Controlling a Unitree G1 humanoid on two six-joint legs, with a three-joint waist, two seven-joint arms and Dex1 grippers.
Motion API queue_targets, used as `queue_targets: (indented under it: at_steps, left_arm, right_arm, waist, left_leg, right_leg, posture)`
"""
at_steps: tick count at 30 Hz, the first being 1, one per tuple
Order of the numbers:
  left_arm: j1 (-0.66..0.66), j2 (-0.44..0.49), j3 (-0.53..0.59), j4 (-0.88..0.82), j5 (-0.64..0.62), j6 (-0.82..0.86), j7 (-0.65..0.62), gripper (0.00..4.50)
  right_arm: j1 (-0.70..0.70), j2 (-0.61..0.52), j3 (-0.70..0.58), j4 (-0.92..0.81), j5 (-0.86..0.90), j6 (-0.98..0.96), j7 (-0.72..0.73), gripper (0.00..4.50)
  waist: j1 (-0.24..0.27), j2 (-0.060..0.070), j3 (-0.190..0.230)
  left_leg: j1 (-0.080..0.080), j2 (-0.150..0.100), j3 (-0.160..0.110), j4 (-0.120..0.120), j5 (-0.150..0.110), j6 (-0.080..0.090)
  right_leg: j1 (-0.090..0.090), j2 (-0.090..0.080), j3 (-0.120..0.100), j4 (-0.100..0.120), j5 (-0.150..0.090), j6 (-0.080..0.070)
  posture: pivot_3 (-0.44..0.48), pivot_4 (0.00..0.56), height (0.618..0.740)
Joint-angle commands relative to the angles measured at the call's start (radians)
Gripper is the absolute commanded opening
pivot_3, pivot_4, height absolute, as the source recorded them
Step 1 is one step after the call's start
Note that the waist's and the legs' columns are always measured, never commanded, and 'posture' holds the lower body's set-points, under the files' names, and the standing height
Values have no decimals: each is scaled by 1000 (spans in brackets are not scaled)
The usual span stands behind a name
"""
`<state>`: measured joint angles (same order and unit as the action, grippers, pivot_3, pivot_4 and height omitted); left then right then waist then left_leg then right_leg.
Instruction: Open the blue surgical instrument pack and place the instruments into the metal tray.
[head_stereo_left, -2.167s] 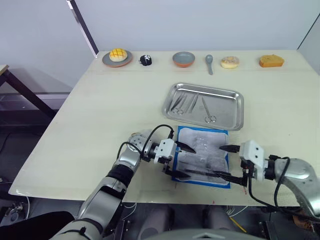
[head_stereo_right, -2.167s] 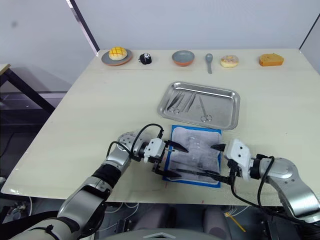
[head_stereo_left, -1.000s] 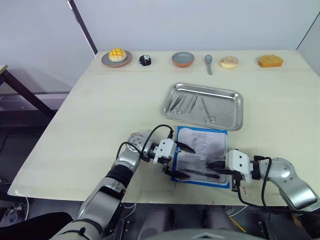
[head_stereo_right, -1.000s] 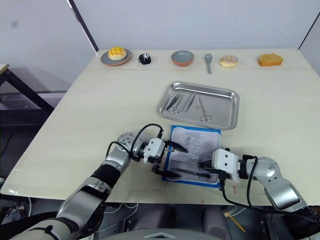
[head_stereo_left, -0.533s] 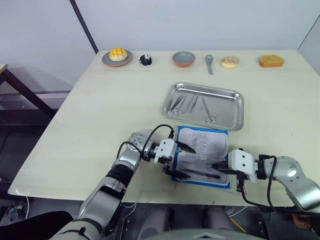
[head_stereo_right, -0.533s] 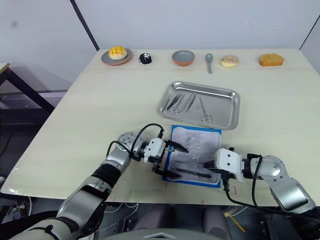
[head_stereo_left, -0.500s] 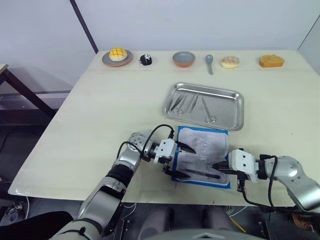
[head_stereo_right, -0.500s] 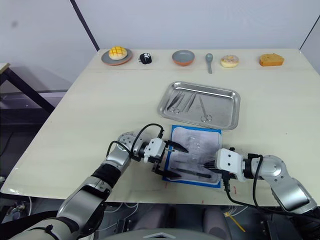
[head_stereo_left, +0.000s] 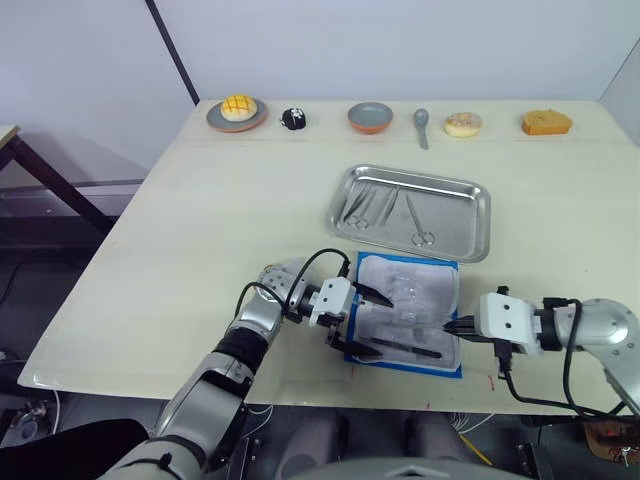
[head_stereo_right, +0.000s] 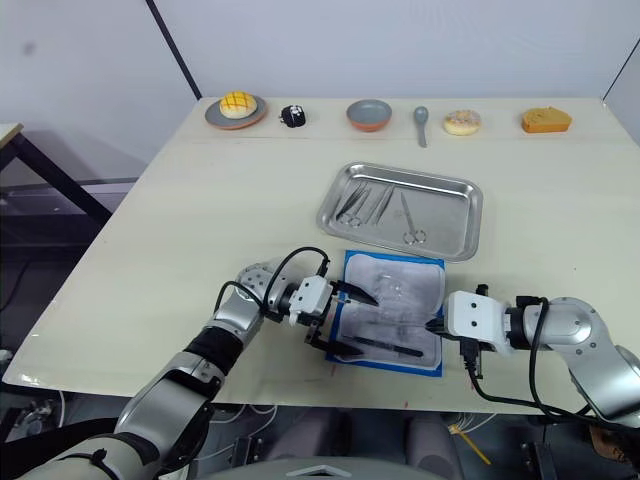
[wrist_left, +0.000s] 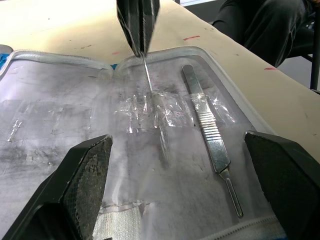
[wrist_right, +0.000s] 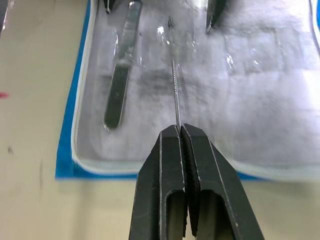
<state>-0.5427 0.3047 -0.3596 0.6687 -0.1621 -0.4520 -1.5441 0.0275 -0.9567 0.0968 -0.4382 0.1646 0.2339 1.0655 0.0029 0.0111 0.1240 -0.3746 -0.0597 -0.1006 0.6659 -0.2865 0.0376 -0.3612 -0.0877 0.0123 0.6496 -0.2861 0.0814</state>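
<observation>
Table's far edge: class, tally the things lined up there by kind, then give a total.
Foods: 3, bun, doughnut, cake
Dishes: 2, plate, bowl
Cutlery: 1, spoon
Toys: 1, toy
Total: 7

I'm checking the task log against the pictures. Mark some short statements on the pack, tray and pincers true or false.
1. The blue surgical instrument pack lies open. True.
2. The metal tray holds no instruments. False: scissor-shaped instruments lie in it.
3. The right pincer is shut on a thin needle-like instrument. True.
4. The left pincer is shut. False: its fingers are spread over the pack.
5. A flat scalpel handle lies on the pack's lining. True.
</observation>
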Motion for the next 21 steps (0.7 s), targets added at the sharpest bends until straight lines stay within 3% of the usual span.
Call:
queue_targets:
  at_steps: [1, 11, 21]
  left_arm:
    - [65, 15, -70, 83, 93, 3, -16, 4500]
    - [68, 10, -73, 88, 93, -3, -14, 4500]
    - [65, 4, -75, 99, 95, -9, -16, 4500]
  right_arm:
    - [14, -29, -65, -39, 17, -20, 13, 51]
    - [128, -97, -203, -41, 40, -84, 73, 51]
    - [297, -116, -448, -31, 72, -146, 152, 51]
  waist:
    - [3, 0, 0]
    - [10, 0, 0]
    - [11, 0, 0]
  left_leg:
    - [0, 0, 0, 0, 0, 0]
    - [-2, 0, -1, 0, 0, 0]
    - [-3, 0, -2, -1, 0, 0]
  right_leg:
    - [0, 0, 0, 0, 0, 0]
    - [0, 0, -2, -3, 0, 0]
    - [0, 0, -2, -4, 0, 0]
  posture:
    - [0, 150, 740]
    - [0, 150, 740]
    - [0, 150, 740]
